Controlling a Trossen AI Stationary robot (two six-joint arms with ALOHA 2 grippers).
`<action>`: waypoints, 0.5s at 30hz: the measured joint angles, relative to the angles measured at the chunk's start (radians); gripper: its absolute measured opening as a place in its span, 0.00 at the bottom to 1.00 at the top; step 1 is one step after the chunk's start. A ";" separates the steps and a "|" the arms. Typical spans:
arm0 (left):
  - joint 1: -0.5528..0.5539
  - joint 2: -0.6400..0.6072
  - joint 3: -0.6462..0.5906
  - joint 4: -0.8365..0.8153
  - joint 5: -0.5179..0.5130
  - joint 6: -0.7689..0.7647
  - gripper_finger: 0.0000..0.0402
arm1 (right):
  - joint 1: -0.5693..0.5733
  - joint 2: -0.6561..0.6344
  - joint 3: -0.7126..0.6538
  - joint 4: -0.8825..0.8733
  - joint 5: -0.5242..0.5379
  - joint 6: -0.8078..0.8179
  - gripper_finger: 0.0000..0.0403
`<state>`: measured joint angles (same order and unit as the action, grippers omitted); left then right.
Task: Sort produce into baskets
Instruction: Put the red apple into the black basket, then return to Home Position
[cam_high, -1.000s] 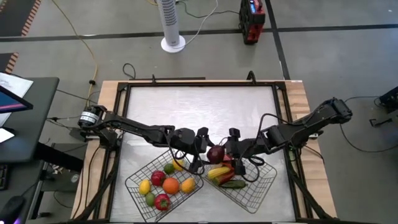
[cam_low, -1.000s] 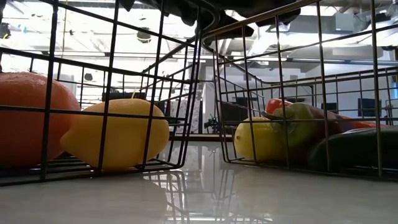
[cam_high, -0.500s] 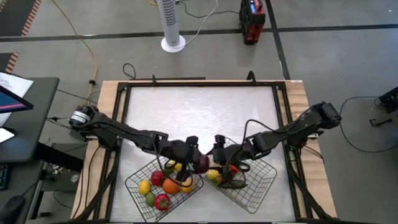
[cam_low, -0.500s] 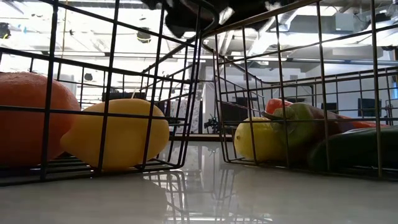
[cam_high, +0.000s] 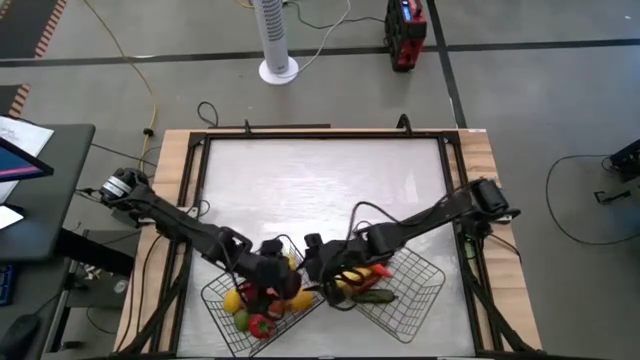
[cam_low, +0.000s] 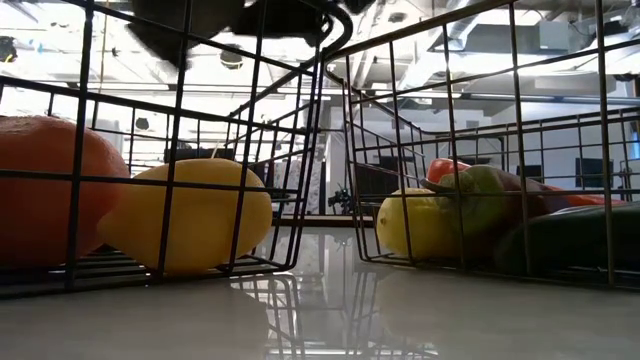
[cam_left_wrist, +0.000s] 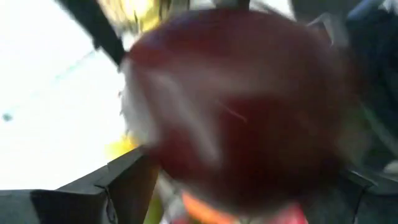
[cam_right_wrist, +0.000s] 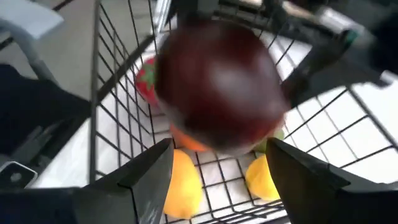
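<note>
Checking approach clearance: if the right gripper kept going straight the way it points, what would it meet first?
The dark red round fruit directly ahead of the right gripper; beyond it lies the left basket with its produce. Depth is uncertain.

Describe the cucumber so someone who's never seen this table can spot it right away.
On the table, find the right-hand wire basket of the two. The cucumber lies by the middle of that basket's lower-left side in the overhead view, beside yellow and red pieces. It is the only long, dark green piece in that basket.
</note>
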<state>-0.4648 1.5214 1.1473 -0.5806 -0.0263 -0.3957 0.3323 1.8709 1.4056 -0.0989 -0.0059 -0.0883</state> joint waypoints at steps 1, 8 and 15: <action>-0.008 -0.002 0.000 -0.039 0.000 -0.019 0.79 | -0.006 0.015 0.020 -0.021 -0.005 -0.002 0.71; -0.025 -0.006 -0.004 -0.267 0.010 -0.115 0.79 | -0.035 0.049 0.097 -0.141 0.001 -0.026 0.71; -0.021 -0.011 0.029 -0.271 -0.086 -0.051 0.79 | -0.050 -0.047 0.095 -0.251 0.004 -0.026 0.71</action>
<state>-0.4854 1.5103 1.1760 -0.8513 -0.1119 -0.4471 0.2825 1.8234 1.5009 -0.3497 -0.0019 -0.1143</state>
